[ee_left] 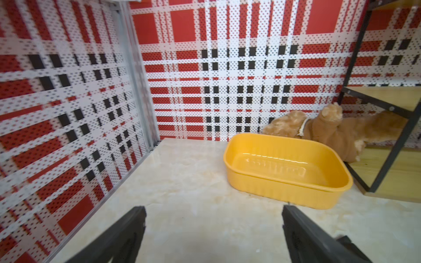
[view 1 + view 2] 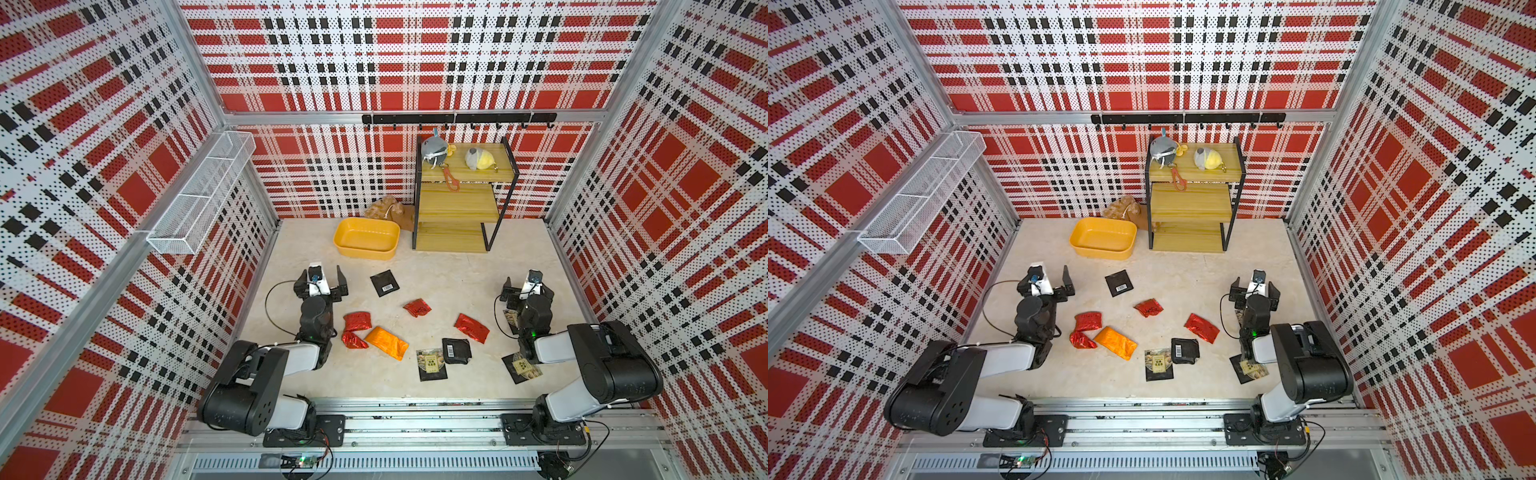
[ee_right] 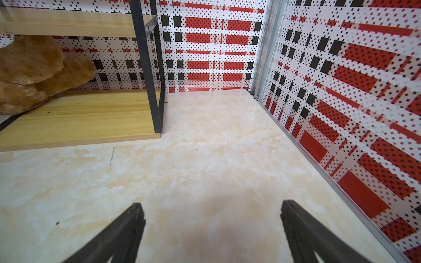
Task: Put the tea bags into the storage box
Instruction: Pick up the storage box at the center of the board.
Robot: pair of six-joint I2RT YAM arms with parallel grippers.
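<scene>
Right, in a top view my left gripper (image 2: 323,271) and right gripper (image 2: 527,283) hang with jaws apart, empty. The left is nearer the flat black barcoded foil tea bag (image 2: 384,283), which lies at its 3 o'clock. The shallow yellow plastic storage box (image 2: 362,252) is at 2 o'clock.

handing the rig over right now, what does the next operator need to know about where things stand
Left tool: open, empty, over bare table, facing the storage box.
Right tool: open, empty, over bare table near the shelf rack.
The storage box sits at the back, next to the shelf rack, with nothing in it.
The tea bags all lie loose on the table between the arms. The black barcode bag is nearest the box, the orange bag is near the left arm, and a labelled bag is partly under the right arm.
Done: nothing boxed. Left: every bag.
</scene>
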